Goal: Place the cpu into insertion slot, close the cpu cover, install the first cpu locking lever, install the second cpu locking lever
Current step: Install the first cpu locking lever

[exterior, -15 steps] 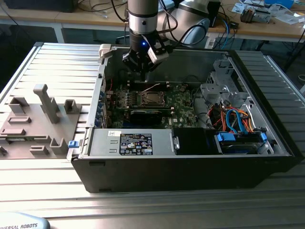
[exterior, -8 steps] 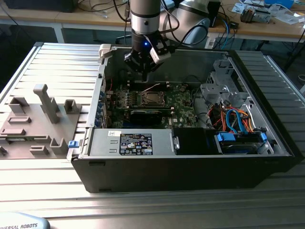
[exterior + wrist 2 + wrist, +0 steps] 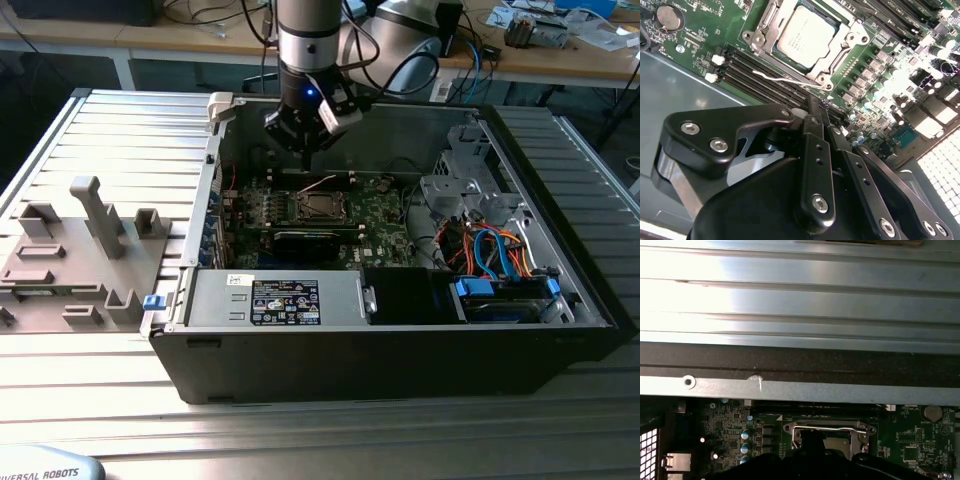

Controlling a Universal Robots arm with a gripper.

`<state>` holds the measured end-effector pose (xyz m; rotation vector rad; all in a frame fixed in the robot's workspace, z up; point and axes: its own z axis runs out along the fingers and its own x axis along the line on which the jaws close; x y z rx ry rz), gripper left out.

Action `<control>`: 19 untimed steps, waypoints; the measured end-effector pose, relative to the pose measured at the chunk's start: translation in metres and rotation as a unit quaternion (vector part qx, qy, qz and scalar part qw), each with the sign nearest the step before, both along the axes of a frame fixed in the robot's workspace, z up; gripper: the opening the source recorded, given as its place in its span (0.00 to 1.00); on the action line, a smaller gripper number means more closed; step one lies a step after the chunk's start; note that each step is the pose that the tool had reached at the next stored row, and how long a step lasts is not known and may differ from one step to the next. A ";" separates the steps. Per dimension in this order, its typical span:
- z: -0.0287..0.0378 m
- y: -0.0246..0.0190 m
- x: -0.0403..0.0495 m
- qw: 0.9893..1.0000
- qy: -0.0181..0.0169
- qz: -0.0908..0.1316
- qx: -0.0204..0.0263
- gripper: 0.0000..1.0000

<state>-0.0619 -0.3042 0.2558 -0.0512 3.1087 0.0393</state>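
Cpu [image 3: 803, 36] sits in the insertion slot [image 3: 836, 59] with the cpu cover [image 3: 852, 36] closed around it. My fingers [image 3: 815, 111] are clenched on nothing, just above the motherboard [image 3: 700, 42]

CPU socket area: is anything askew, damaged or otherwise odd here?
Nothing stands out. The cpu sits square in the insertion slot with the cpu cover flat around it; the end effector hangs above the memory slots beside it.

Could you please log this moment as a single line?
pincer: shut, empty, above motherboard | cpu: in insertion slot | cpu cover: closed
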 end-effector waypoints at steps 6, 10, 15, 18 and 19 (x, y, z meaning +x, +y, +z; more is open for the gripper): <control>-0.0001 0.0000 0.0024 1.000 0.000 0.000 0.000 0.11; -0.0002 0.0000 0.0039 1.000 0.000 0.000 0.000 0.11; -0.0007 0.0000 0.0053 1.000 0.000 0.000 0.000 0.11; -0.0009 0.0000 0.0057 1.000 0.000 0.000 0.000 0.11; -0.0010 0.0000 0.0058 1.000 0.000 0.000 0.000 0.11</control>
